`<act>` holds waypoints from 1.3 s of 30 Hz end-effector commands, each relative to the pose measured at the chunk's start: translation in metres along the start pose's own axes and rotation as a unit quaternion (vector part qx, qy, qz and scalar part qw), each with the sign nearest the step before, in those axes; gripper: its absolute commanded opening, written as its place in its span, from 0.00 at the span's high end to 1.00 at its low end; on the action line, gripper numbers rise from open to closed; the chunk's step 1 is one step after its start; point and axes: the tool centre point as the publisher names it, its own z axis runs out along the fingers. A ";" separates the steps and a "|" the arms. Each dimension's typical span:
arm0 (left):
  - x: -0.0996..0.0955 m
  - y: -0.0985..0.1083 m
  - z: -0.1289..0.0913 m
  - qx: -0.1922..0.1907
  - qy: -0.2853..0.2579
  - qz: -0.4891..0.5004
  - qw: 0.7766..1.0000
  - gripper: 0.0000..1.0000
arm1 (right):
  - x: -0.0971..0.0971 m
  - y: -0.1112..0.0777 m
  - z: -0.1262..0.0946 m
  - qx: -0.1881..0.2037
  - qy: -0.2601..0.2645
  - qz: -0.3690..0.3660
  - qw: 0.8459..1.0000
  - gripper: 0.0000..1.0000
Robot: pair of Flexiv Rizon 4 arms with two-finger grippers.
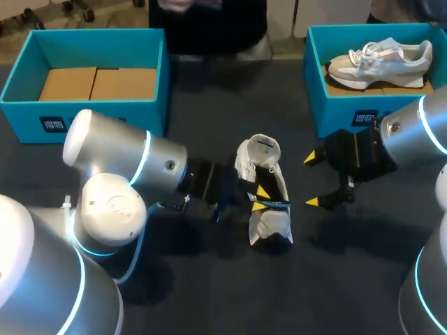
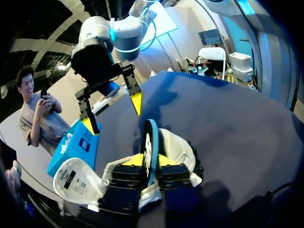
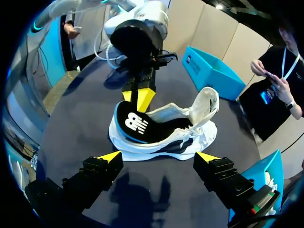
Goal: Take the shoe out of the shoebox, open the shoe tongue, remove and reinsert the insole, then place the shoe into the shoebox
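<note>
**Pinching the insole at the shoe on the surface**

Head view: the left end effector comes in from the left to the white shoe, which lies on the dark surface near the middle, outside both boxes. Its yellow tips are close together on the blue-edged insole at the shoe's opening. The tongue is folded back toward the far side. Just right of the shoe, the right end effector has its fingers spread wide, holding nothing and touching nothing. At the far left stands the left shoebox with cardboard inside. At the far right, the right shoebox holds a second shoe.

Left wrist view: the left end effector grips the thin insole from both sides, and the insole stands on edge over the shoe. The tongue lies flipped open beside the fingers. Ahead, the right end effector hangs open above the surface.

Right wrist view: the right end effector is wide open, with the shoe just ahead of its tips and not touching them. The black insole rests partly in the shoe, pinched at its far end by the left end effector. The tongue stands raised.
</note>
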 end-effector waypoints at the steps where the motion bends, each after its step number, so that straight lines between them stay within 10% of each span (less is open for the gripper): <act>1: -0.002 0.002 0.008 -0.022 0.009 0.007 1.000 1.00 | 0.001 0.000 0.000 0.000 -0.001 0.000 1.000 0.00; 26: -0.008 0.025 0.017 -0.018 -0.011 0.028 0.999 1.00 | 0.001 0.000 0.000 0.000 -0.001 0.000 1.000 0.00; 27: -0.007 0.024 0.015 -0.013 -0.016 0.027 0.999 0.99 | 0.001 0.000 0.000 0.000 -0.001 0.000 1.000 0.00; 29: -0.009 0.021 0.011 -0.008 -0.025 0.029 0.999 0.56 | 0.001 0.000 0.000 0.000 -0.001 0.000 1.000 0.00; 39: -0.016 -0.001 0.001 0.012 -0.034 0.038 0.999 0.68 | 0.001 0.000 0.000 0.000 -0.001 0.000 1.000 0.00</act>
